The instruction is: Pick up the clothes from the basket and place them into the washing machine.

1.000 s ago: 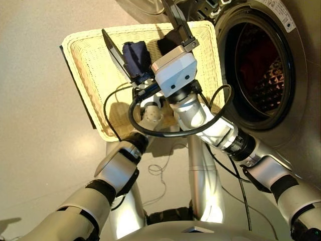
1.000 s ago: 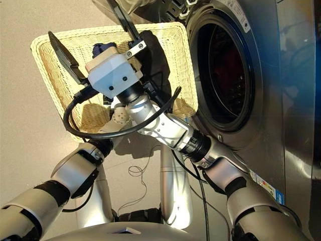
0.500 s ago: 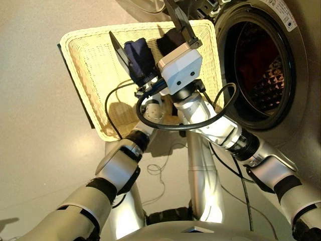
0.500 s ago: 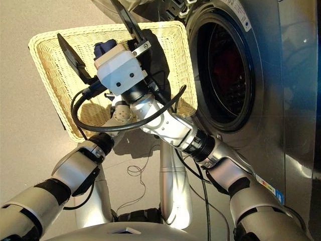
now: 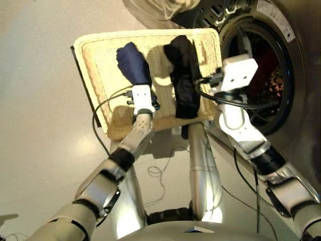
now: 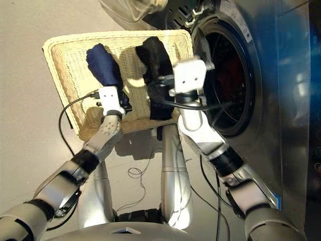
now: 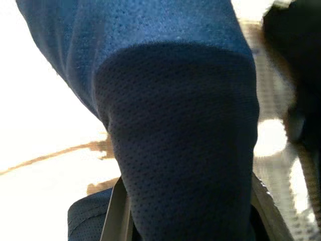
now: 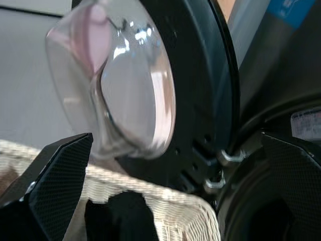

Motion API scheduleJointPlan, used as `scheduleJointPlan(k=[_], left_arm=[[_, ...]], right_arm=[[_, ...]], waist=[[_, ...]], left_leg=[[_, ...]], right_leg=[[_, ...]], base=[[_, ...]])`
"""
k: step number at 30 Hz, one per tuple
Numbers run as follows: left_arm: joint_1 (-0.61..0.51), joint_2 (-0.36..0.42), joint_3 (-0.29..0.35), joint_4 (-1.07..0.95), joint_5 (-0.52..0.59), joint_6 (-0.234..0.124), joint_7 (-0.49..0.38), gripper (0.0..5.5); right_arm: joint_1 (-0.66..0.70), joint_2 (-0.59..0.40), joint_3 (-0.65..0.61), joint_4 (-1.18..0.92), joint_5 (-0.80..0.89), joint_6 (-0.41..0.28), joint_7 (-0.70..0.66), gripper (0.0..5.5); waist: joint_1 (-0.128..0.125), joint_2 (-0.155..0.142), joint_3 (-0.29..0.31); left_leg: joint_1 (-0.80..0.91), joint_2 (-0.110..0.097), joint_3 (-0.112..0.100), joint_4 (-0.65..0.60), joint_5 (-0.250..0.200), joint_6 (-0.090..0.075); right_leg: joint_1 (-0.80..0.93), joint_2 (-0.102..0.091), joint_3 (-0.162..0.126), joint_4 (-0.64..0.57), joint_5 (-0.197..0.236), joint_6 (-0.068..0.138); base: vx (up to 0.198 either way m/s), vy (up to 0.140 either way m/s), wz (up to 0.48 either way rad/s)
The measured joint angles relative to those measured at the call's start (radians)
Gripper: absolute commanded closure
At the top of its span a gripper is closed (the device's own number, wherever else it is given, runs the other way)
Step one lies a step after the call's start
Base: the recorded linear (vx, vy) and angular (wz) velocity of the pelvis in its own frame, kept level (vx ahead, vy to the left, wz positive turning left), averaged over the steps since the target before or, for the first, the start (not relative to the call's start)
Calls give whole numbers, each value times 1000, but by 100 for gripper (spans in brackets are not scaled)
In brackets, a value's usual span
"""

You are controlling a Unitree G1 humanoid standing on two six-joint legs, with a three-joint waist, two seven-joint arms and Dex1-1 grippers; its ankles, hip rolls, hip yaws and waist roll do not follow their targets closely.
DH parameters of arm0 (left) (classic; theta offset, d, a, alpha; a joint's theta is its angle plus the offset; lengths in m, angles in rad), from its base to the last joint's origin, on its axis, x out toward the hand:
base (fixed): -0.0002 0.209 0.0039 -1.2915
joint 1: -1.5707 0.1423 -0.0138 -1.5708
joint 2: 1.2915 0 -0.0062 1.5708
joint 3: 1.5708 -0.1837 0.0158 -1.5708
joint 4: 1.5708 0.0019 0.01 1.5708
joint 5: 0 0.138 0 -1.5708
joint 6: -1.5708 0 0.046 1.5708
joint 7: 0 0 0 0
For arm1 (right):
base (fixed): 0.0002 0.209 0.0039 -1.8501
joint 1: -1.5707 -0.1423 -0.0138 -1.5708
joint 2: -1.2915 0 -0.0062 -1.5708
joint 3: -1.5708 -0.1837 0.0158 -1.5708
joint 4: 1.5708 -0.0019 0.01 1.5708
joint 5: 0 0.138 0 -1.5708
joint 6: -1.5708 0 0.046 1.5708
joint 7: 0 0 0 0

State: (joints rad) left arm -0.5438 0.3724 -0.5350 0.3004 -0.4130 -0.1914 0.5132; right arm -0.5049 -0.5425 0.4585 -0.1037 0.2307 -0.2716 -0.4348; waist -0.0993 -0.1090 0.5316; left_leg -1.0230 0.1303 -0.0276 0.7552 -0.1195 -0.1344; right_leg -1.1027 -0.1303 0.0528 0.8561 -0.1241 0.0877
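Red cloth (image 5: 261,60) already shows inside the washer (image 5: 281,100); navy (image 5: 133,63) and black (image 5: 183,75) garments remain in the basket (image 5: 95,75). The left end effector (image 5: 142,103) sits at the navy one, its grip unclear, while the right end effector (image 8: 165,181) hangs apart and empty.

Silver-grey jointed arms with black elbow bands, white boxy wrist camera housings (image 5: 239,73), looping black cables (image 5: 100,108), carbon-weave black fingers (image 8: 55,175).

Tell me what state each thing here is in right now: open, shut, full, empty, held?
Washing machine: door swung open, something red inside the drum.
Basket: holds two garments.
Navy garment: in the basket, left hand at its near end.
Black garment: lying in the basket, its near end just inside the rim.
Right hand: open, empty, near the machine's opening.
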Motion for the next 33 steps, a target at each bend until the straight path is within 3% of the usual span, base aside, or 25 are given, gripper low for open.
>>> scheduleJointPlan(k=[2,7,12,17,19,22,27,33], left_arm=[[24,67,8,-101,109,-16,-15,550],[30,224,22,-299,259,-38,-63,550],[22,318,6,-390,325,-53,-95,550],[-13,463,-90,-441,486,-65,-123,550],[-78,541,-188,-438,571,-66,-132,550],[-121,587,-255,-433,665,-87,-149,550],[-199,637,-290,-432,674,-99,-132,550],[-225,655,-325,-426,691,-98,-122,550]], right_arm=[[28,-24,-17,-22,57,-6,49,0],[19,-108,1,-101,278,-30,210,0],[-65,-163,72,-151,462,-35,322,0],[-172,-179,193,-156,582,-32,380,0],[-239,-191,268,-155,623,-25,396,0],[-349,-196,343,-155,661,-14,426,0],[-474,-208,397,-154,703,-14,431,0],[-482,-208,414,-150,703,-13,425,0]], waist=[[19,0,0],[31,1,0],[41,0,0],[51,0,0],[51,1,0],[50,1,0],[52,1,0],[52,1,0]], left_leg=[[16,0,2,-3,0,0],[36,-6,-1,-3,-2,-2],[62,-8,-6,-7,-3,-4],[129,-12,-4,-66,6,3],[168,-14,-2,-102,16,5],[236,-15,3,-143,27,8],[254,-20,4,-141,25,3],[253,-26,1,-132,20,11]], right_leg=[[14,0,1,-3,-2,1],[38,-2,0,-2,-5,4],[69,-10,-6,-7,-5,5],[138,-22,-21,-56,-3,4],[179,-19,-25,-92,4,7],[246,-18,-26,-134,10,7],[270,-24,-30,-142,12,13],[271,-29,-28,-131,6,10]], base=[[0,0,0],[0,0,0],[11,1,10],[14,4,17],[68,23,14],[0,0,0],[0,0,0],[0,0,0]])
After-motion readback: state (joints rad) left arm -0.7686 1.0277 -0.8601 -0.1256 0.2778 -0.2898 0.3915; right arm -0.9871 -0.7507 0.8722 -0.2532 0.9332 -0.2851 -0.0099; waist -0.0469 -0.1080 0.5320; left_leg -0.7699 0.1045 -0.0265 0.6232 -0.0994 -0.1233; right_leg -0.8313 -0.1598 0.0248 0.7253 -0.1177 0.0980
